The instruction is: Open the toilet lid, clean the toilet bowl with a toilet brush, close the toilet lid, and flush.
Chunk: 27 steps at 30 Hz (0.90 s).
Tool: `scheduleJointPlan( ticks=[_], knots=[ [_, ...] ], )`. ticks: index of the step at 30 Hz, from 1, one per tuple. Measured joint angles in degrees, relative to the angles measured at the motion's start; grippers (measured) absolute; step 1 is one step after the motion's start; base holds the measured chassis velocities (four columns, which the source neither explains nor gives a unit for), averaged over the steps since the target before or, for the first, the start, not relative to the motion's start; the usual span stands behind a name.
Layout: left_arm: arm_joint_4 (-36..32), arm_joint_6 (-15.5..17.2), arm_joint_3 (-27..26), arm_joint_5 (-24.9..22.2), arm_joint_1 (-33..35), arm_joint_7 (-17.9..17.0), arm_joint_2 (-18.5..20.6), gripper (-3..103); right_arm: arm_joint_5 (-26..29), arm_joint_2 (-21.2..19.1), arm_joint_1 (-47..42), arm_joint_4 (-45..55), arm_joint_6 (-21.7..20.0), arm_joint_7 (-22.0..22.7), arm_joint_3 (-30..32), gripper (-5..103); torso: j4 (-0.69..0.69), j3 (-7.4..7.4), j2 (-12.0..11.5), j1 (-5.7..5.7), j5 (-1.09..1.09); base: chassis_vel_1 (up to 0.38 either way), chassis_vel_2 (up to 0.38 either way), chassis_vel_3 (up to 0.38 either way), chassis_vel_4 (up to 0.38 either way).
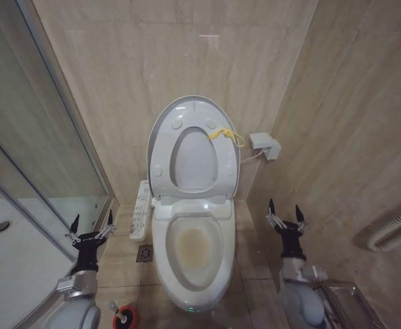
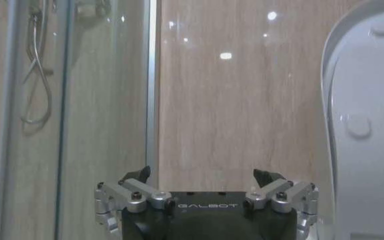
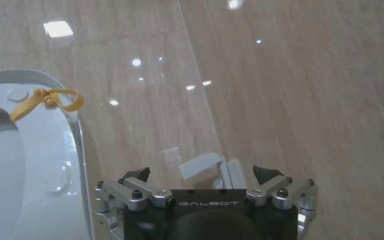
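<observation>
The toilet lid [image 1: 186, 107] stands upright against the back wall, with the ring seat [image 1: 160, 157] raised in front of it. A yellow cord [image 1: 225, 134] hangs at its rim and also shows in the right wrist view [image 3: 45, 100]. Below lies the toilet bowl [image 1: 192, 248], uncovered and stained yellowish inside. The toilet brush [image 1: 116, 308] stands in a red holder [image 1: 128, 319] on the floor at the lower left. My left gripper [image 1: 90, 225] [image 2: 202, 175] is open left of the bowl. My right gripper [image 1: 286, 212] [image 3: 202, 172] is open to its right. Both hold nothing.
A glass shower enclosure [image 1: 35, 137] and its white tray [image 1: 8, 253] close off the left. The button panel [image 1: 142, 209] sticks out from the toilet's left side, above a floor drain [image 1: 144, 253]. A white wall box [image 1: 264, 144] and a hose [image 1: 392, 229] are on the right wall.
</observation>
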Motion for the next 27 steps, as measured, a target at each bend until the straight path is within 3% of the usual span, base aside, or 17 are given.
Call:
scheduleJointPlan(
  ticks=[7,12,20,27],
  knots=[
    [-4.98,-0.24,-3.22,-0.65,3.99,1.10,0.83,100,3.90,-7.83,13.43,-9.39,-2.53,0.94,-4.36,100,-0.01,-0.02,0.02,-0.05,0.02,0.053,-0.056,-0.060,0.034],
    [-7.63,-0.38,-6.47,-0.93,7.40,1.43,0.78,100,6.72,-11.11,24.18,-18.56,-3.32,0.78,-8.93,100,0.00,0.00,0.02,-0.01,0.03,0.000,0.000,0.000,0.000],
    [-10.17,-0.24,-10.48,-0.86,11.46,1.51,-1.04,100,9.41,-11.57,39.33,-30.48,-4.32,-1.19,-14.82,100,-0.01,0.00,0.01,-0.01,0.01,0.000,0.000,0.000,0.000],
    [-12.81,-0.28,-12.91,-1.21,14.33,1.43,-2.27,100,9.11,-9.94,46.22,-37.45,-5.17,-2.57,-18.30,100,-0.02,0.00,0.01,-0.01,0.00,0.000,0.000,0.000,0.000]
  ],
)
